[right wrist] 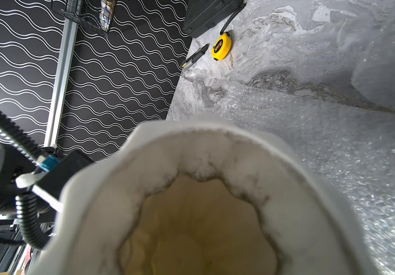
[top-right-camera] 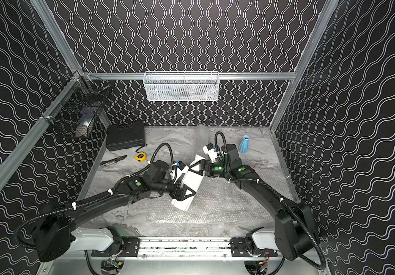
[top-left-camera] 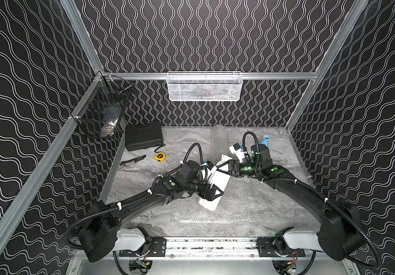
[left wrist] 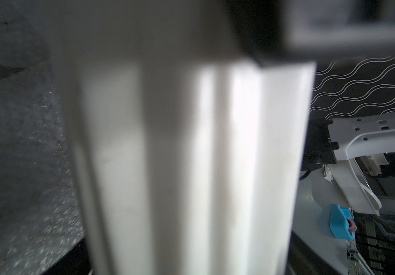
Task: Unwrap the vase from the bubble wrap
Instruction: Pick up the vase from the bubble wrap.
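left gripper [top-left-camera: 215, 194] clasps vase [top-left-camera: 219, 182]; right gripper [top-left-camera: 224, 166] maybe touching rim

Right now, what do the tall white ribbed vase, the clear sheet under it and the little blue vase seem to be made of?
The tall white ribbed vase looks like matt ceramic or plaster: its rim is thick, chalky and rough. The clear sheet is bubble wrap plastic, glinting with tiny bubbles. The little blue vase is likely glazed ceramic, smooth, though too small to be sure.
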`<state>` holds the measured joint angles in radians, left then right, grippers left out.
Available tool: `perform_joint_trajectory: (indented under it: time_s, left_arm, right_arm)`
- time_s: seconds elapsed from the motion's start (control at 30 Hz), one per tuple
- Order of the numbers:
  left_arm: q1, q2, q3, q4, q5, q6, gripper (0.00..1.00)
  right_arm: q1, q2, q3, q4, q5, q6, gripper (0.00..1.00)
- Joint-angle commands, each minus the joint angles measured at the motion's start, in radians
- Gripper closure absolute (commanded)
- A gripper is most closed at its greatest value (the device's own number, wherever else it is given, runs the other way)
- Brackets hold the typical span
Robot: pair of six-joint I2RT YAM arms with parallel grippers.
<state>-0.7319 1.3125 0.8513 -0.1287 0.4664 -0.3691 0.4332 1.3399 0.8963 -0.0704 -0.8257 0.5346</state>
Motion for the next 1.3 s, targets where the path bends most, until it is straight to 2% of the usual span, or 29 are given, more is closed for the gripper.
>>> perform_joint_trajectory:
  time_s: [0.0, 0.23, 0.4, 0.53, 0.7, 0.9, 1.07, 1.27]
  left_arm:
    - [-0.006, 0.001, 0.014, 0.104, 0.032, 0.036, 0.23]
    - [-0.006, -0.003, 0.008, 0.096, 0.02, 0.038, 0.2]
    - [-0.006, -0.018, -0.002, 0.087, -0.001, 0.039, 0.13]
    - [-0.006, -0.039, -0.017, 0.082, -0.042, 0.04, 0.02]
    - [-0.006, -0.058, -0.023, 0.047, -0.079, 0.055, 0.01]
    - [-0.006, -0.095, 0.02, -0.1, -0.242, 0.081, 0.01]
    - [-0.003, -0.111, 0.115, -0.321, -0.41, 0.109, 0.01]
    - [0.016, -0.133, 0.176, -0.473, -0.486, 0.158, 0.0]
  right_arm:
    - [0.004, 0.0, -0.005, 0.034, -0.004, 0.0, 0.14]
    - [0.003, -0.009, 0.003, 0.017, 0.026, -0.005, 0.29]
    - [0.001, -0.025, 0.0, 0.015, 0.061, -0.001, 0.3]
    - [-0.005, -0.034, 0.001, 0.01, 0.08, -0.006, 0.3]
    - [-0.021, -0.039, 0.01, 0.002, 0.085, -0.013, 0.31]
    - [-0.055, -0.049, 0.041, -0.057, 0.112, -0.056, 0.33]
    - [-0.088, -0.06, 0.076, -0.118, 0.157, -0.109, 0.33]
    - [-0.119, -0.061, 0.123, -0.203, 0.241, -0.176, 0.33]
